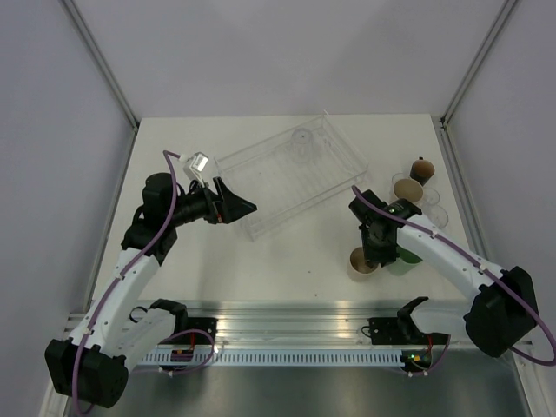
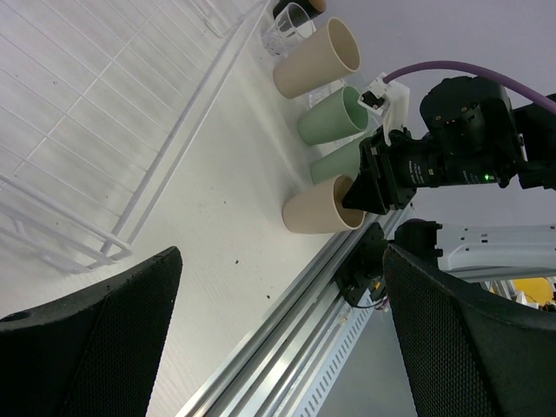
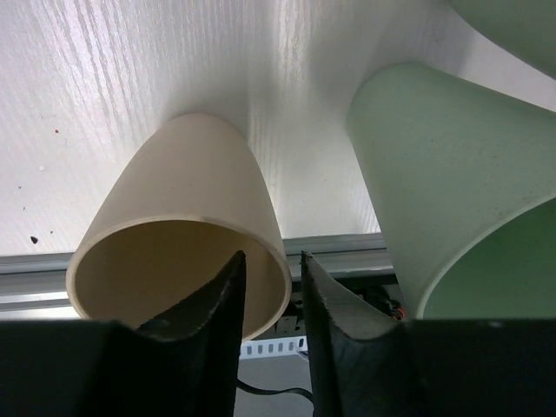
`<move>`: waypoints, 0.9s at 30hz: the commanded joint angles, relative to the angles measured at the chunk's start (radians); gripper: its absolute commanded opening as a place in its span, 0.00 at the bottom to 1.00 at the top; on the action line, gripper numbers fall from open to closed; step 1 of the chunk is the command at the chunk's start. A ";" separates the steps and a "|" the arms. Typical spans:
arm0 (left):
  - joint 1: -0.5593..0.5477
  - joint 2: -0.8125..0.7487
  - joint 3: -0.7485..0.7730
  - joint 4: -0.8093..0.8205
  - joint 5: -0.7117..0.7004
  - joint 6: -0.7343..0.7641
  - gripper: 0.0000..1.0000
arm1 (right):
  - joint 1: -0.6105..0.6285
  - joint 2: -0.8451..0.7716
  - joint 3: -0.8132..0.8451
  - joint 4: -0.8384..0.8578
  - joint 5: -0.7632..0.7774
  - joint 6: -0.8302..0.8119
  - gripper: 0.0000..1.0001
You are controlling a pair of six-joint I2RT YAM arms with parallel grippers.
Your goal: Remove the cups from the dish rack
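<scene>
Fingers of the right gripper (image 1: 369, 254) straddle the rim of the beige cup (image 1: 356, 268), upright on the table (image 1: 217, 261), right of the rack (image 1: 308, 201). Left wrist: left gripper (image 2: 287, 347) wide open, empty. Right wrist: fingers (image 3: 208, 313) slightly parted, wall between, apparently unpinched; withdrawal lies straight up.

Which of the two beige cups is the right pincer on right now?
The front beige cup, beside a green cup: the right pincer straddles its rim, one finger inside. The other beige cup stands farther back.
</scene>
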 commanded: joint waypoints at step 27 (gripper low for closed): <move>-0.222 0.764 0.605 0.165 -0.682 0.134 1.00 | -0.004 -0.248 0.197 0.329 -0.162 -0.096 0.64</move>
